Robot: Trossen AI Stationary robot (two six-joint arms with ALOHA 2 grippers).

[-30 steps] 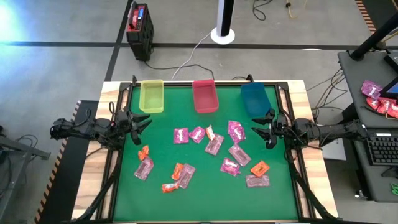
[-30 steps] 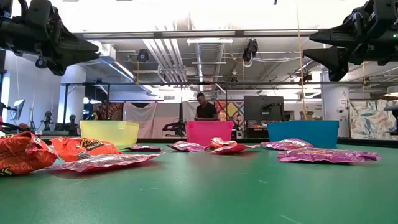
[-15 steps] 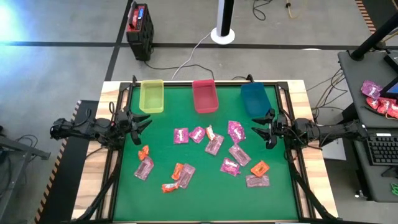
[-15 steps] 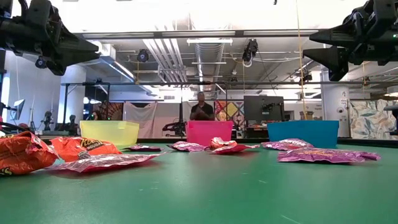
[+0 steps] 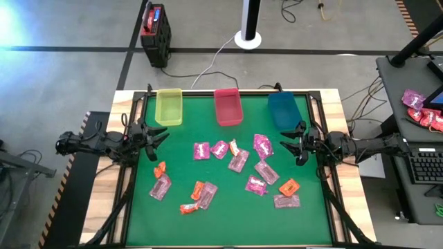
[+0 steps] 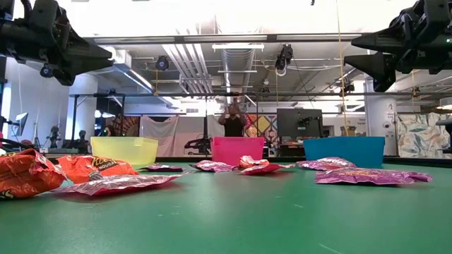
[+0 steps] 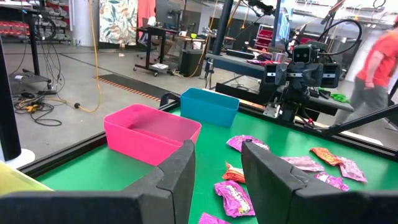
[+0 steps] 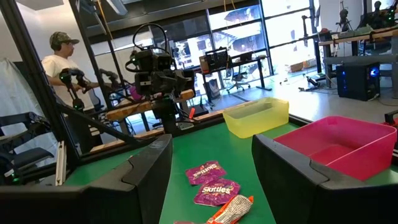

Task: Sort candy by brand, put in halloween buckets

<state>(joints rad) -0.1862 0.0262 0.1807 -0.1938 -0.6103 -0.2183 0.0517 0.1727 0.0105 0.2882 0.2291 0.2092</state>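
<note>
Candy (image 5: 239,160) lies scattered over the middle and near half of the green table (image 5: 180,223), magenta, pale pink and orange-red packets, none in a bin. Along the far edge stand the yellow-green bin (image 5: 169,106), pink-red bin (image 5: 228,106) and blue-teal bin (image 5: 282,109). The left gripper (image 5: 158,135) hovers at the left edge, fingers spread, holding nothing. The right gripper (image 5: 292,146) hangs at the right edge, likewise parted and bare.
</note>
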